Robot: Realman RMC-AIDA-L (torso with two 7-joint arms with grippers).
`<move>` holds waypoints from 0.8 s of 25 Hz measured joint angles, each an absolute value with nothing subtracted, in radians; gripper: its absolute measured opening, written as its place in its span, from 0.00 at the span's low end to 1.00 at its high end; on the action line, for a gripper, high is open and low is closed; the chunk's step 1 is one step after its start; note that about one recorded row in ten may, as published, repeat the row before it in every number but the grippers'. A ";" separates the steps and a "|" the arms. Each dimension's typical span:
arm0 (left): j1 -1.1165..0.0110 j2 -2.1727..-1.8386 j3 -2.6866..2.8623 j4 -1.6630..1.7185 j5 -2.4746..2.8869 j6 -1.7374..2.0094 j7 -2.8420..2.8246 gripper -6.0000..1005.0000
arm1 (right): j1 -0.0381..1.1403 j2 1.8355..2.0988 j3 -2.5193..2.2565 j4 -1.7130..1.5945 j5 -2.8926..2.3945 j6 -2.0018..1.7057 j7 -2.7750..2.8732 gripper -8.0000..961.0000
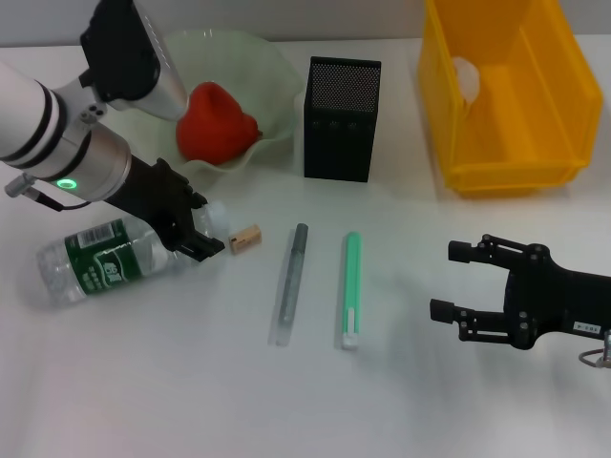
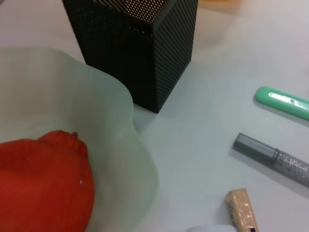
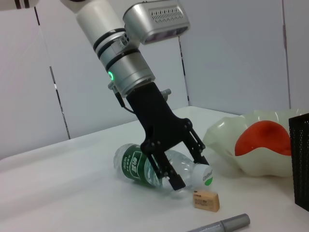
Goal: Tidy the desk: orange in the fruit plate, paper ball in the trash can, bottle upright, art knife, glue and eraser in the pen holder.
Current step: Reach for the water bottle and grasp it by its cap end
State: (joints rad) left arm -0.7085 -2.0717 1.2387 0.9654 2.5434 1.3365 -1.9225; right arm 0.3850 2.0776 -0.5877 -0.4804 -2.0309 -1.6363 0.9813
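Left gripper [image 1: 203, 232] down at the bottle [image 1: 100, 262], jaws spread astride its neck; bottle lying flat on the bench [image 1: 401, 382]. Right gripper [image 1: 456, 281] hovering, jaws apart, empty. Orange [image 1: 215, 122] in fruit plate [image 1: 263, 72]. Eraser [image 1: 245, 239] just beside the bottle cap.

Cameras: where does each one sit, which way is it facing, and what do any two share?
Head view: high on the robot, looking down at the white desk; left end effector straddles the lying clear plastic green-labelled bottle, right end effector hovers open.
Left wrist view: low over the desk, facing the black mesh pen holder; no arm visible.
Right wrist view: low, looking across at the left arm over the bottle.
Shared: the tan block eraser, reddish orange in the pale green glass fruit plate.
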 joint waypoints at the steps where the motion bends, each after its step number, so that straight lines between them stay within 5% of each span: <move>1: -0.709 -2.072 1.250 0.959 2.543 1.327 -1.922 0.75 | 0.385 2.077 -0.588 -0.480 -2.031 -1.637 0.981 0.86; 4: -0.711 -2.072 1.257 0.952 2.543 1.324 -1.923 0.75 | 0.385 2.077 -0.590 -0.480 -2.031 -1.650 0.977 0.86; 9: -0.704 -2.072 1.258 0.951 2.541 1.320 -1.922 0.52 | 0.386 2.077 -0.589 -0.480 -2.031 -1.659 0.977 0.86; 20: -0.699 -2.071 1.258 0.954 2.542 1.320 -1.911 0.46 | 0.385 2.077 -0.589 -0.480 -2.031 -1.661 0.983 0.86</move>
